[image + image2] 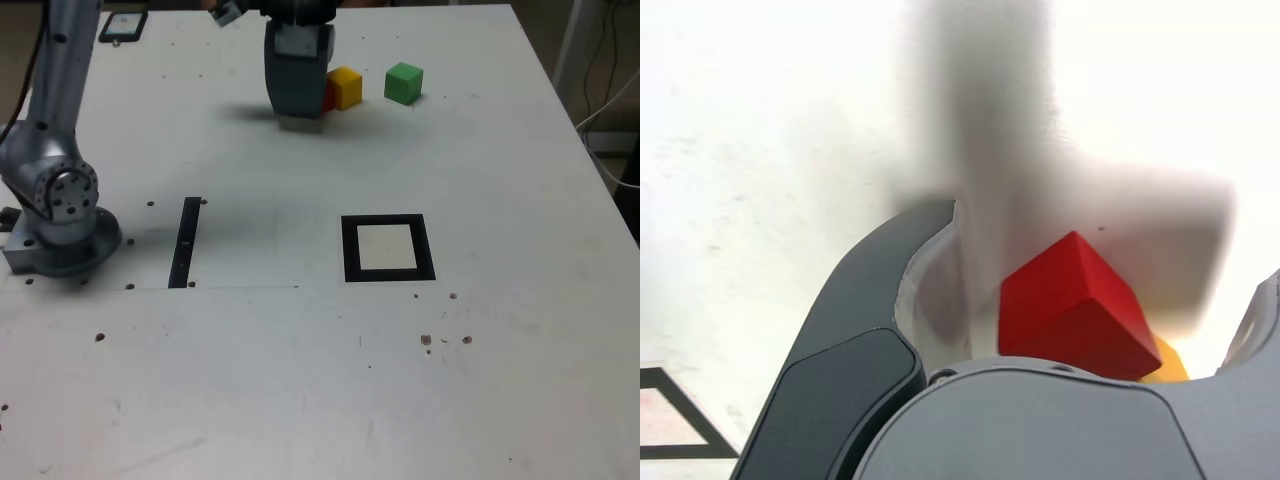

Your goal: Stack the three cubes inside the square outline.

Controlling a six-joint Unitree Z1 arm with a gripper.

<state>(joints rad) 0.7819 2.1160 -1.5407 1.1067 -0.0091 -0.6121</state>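
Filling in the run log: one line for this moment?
gripper: open around red cube | yellow cube: beside red | green cube: apart | square outline: empty

I see a white tabletop [300,380] filling nearly the whole exterior view, evenly lit, scattered with small dark specks and screw holes. A thin black strip [185,242] lies left of centre. In the upper left corner a dark phone-like device [122,25] rests on the surface. Past the tabletop's right edge, white cables [608,75] hang beside a pale upright frame [570,40].
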